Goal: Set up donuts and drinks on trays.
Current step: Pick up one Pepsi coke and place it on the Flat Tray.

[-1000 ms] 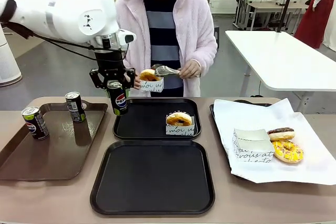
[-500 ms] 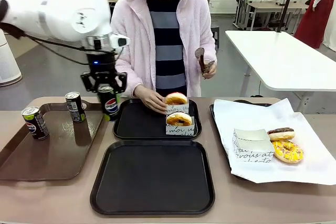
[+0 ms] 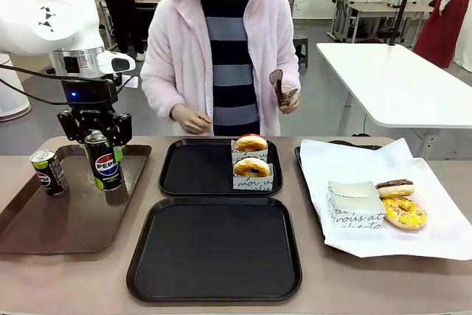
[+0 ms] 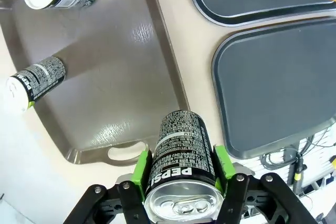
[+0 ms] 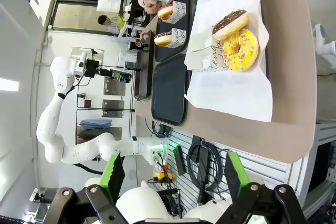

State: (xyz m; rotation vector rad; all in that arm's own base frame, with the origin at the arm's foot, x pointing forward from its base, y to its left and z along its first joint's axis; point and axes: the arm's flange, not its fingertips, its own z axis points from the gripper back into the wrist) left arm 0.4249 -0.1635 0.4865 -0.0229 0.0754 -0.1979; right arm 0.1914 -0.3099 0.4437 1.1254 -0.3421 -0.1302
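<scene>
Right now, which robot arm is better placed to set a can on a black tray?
Left. The left gripper is shut on a can at the brown tray, next to the far black tray. The right gripper is open, empty and off the table.

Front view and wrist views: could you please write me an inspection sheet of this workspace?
Surface: tan table, carrying the trays and a paper sheet.
Job's things: far black tray holds two sleeved donuts; near black tray has no donut or can yet; two Pepsi cans stand on the brown tray; chocolate donut and yellow donut lie on the white paper sheet.
Clutter: loose paper sleeve on the sheet.
Grippers: left gripper shut on a third can over the brown tray; right gripper open, fingers holding nothing.
Cables: black cables under the table edge.
Surroundings: person across the table holds tongs; white table behind.
</scene>
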